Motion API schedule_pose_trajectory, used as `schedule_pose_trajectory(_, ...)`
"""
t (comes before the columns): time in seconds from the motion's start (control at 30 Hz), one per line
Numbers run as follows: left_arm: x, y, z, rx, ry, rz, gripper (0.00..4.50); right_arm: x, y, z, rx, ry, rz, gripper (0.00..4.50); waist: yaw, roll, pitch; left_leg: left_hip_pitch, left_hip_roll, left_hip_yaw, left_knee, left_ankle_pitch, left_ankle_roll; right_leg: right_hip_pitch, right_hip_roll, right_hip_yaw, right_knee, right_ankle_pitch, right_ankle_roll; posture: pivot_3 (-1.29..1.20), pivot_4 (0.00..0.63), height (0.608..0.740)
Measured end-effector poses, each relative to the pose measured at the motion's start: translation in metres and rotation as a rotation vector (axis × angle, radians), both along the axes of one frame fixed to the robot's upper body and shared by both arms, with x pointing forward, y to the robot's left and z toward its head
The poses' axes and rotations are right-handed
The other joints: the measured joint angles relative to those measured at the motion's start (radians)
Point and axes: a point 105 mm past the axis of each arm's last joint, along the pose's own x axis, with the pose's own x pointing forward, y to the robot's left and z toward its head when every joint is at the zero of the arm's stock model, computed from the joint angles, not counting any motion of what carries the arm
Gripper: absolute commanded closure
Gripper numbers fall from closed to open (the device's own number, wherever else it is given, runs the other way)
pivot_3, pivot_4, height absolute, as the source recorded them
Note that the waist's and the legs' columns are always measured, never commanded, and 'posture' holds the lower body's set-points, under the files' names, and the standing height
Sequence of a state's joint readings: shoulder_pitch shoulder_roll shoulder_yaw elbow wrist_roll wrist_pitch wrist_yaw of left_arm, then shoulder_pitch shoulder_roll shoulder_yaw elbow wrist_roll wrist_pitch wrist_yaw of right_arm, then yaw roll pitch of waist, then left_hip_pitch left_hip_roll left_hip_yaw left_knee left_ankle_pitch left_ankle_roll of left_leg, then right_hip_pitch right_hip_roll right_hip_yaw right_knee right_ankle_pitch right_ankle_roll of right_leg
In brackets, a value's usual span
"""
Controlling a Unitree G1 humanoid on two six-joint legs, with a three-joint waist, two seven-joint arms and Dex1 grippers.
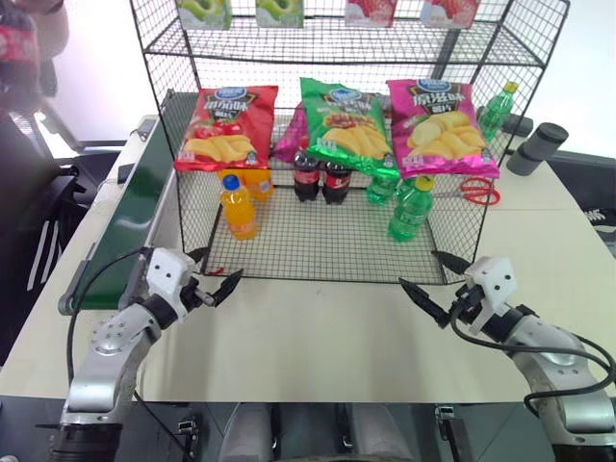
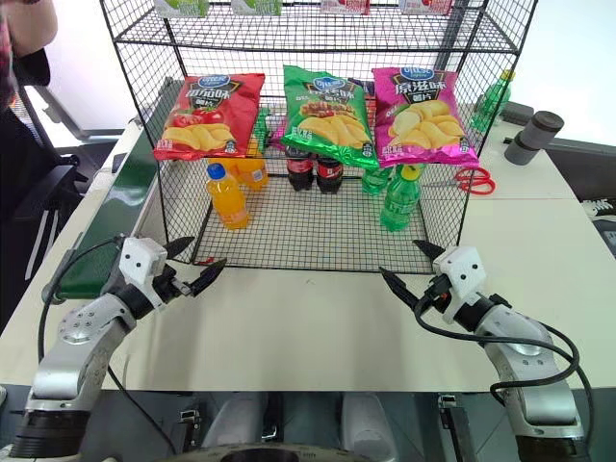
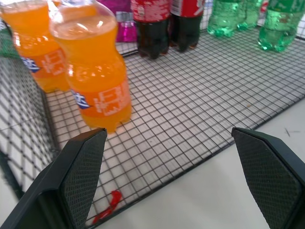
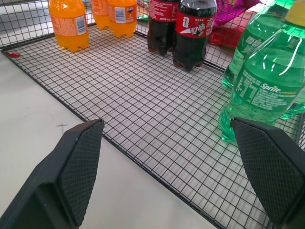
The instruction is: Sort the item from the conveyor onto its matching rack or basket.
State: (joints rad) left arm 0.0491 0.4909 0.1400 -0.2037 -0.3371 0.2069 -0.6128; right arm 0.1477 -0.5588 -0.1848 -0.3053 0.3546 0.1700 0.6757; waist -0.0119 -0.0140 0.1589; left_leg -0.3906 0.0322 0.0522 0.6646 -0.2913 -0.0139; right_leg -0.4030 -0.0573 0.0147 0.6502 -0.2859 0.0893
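Two cola bottles point(image 1: 306, 176) point(image 1: 336, 180) with red caps and labels stand side by side at the back of the black wire rack point(image 1: 327, 241), on its mesh floor. The dark green conveyor point(image 1: 135, 217) runs along the rack's left side, and the stretch of belt I can see carries nothing. My left gripper point(image 1: 219, 271) hovers open just before the rack's front left corner. At the front right corner my right gripper point(image 1: 417, 268) is open too. Neither holds anything. The right wrist view shows the cola bottles point(image 4: 193, 33) across the mesh.
Orange soda bottles point(image 1: 238, 207) stand at the rack's left, green bottles point(image 1: 409, 207) at its right. Three chip bags point(image 1: 342, 120) hang above them. Red scissors point(image 1: 476, 192) and a grey cylinder point(image 1: 534, 146) lie right of the rack. A person point(image 1: 19, 67) stands far left.
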Motion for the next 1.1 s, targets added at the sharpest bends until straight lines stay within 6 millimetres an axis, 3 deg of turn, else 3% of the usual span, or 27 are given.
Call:
schedule_pose_trajectory(0.17, -0.003, 0.005, -0.002, -0.01, 0.012, 0.015, 0.0, 0.0, 0.0, 0.0, 0.001, 0.002, 0.001, 0.09, 0.0, 0.0, 0.0, 0.0, 0.0, 0.0, 0.0, 0.0, 0.0, 0.0, 0.0, 0.0, 0.0, 0.0, 0.0, 0.0, 0.15, 0.74)
schedule_pose_trajectory(0.33, -0.004, 0.003, 0.011, -0.022, -0.016, 0.022, 0.0, 0.002, 0.006, -0.002, 0.004, 0.017, 0.018, 0.09, 0.0, 0.0, 0.0, 0.0, 0.0, 0.0, 0.0, 0.0, 0.0, 0.0, 0.0, 0.0, 0.0, 0.0, 0.0, 0.0, 0.15, 0.74)
schedule_pose_trajectory(0.47, -0.001, 0.01, 0.04, -0.086, -0.082, 0.106, 0.0, 0.006, 0.011, 0.001, 0.007, 0.013, 0.034, 0.09, 0.0, 0.0, 0.0, 0.0, 0.0, -0.001, 0.0, 0.0, 0.0, 0.0, -0.001, 0.0, 0.001, 0.0, 0.0, 0.0, 0.15, 0.74)
schedule_pose_trajectory(0.63, 0.001, 0.047, 0.081, -0.16, -0.18, 0.314, 0.0, 0.007, 0.017, 0.001, 0.01, 0.021, 0.063, 0.09, -0.002, 0.0, 0.0, 0.0, 0.0, -0.001, 0.0, 0.0, 0.0, 0.0, -0.001, 0.0, 0.001, 0.0, 0.001, 0.0, 0.15, 0.74)
schedule_pose_trajectory(0.83, -0.004, 0.076, 0.066, -0.133, -0.129, 0.465, 0.0, 0.011, 0.03, 0.004, 0.023, 0.017, 0.103, 0.09, -0.001, 0.0, 0.0, 0.001, 0.0, -0.001, 0.001, 0.0, 0.0, 0.0, 0.001, 0.0, 0.001, 0.0, 0.0, 0.0, 0.15, 0.74)
schedule_pose_trajectory(1.1, -0.002, 0.086, 0.038, -0.193, -0.051, 0.564, 0.0, 0.005, 0.047, 0.003, 0.049, 0.018, 0.145, 0.09, 0.001, -0.002, -0.001, 0.0, 0.0, -0.001, 0.001, 0.0, 0.0, 0.0, 0.001, 0.0, 0.001, 0.0, 0.0, 0.0, 0.15, 0.74)
